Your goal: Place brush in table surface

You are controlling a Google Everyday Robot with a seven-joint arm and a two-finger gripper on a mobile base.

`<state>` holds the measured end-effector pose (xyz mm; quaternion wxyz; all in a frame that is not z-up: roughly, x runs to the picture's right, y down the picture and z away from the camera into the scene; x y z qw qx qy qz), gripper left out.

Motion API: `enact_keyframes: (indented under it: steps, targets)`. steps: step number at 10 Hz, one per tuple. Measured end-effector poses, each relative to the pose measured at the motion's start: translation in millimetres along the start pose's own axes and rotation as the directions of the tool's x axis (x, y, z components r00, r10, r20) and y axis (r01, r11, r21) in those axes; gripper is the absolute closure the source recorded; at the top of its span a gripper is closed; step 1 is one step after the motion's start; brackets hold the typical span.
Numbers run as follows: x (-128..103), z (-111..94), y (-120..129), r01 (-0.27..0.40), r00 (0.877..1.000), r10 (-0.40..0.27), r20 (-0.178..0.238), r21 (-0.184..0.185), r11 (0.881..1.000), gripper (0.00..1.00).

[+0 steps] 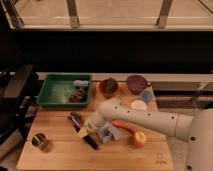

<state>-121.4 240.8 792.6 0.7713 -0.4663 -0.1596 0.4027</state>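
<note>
My gripper is held slanted over the light-wood table surface (pixel 60 155), left of centre. Its greyish end (pixel 74 119) points to the back left and its black end to the front right. My gripper (pixel 85 131) is at the end of the white arm (pixel 145 122) that reaches in from the right. It sits low over the board. A pale yellow piece (pixel 82 133) shows at the gripper.
A green tray (pixel 54 98) holding small items stands at the back left. A dark bowl (pixel 109 86), a purple bowl (pixel 136 82) and a white cup (pixel 138 105) line the back. An orange carrot (pixel 123 126) and a yellow-orange fruit (pixel 139 139) lie under the arm. A small dark jar (pixel 40 142) stands front left.
</note>
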Motion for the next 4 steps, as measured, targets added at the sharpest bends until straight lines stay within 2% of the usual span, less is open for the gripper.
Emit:
enact_keyframes:
  steps: [1, 4]
  targets:
    - [0.4, -0.2, 0.2, 0.002, 1.000, -0.002, -0.002, 0.001, 1.000, 0.22]
    - [0.4, -0.4, 0.2, 0.003, 1.000, -0.003, -0.002, 0.001, 1.000, 0.21]
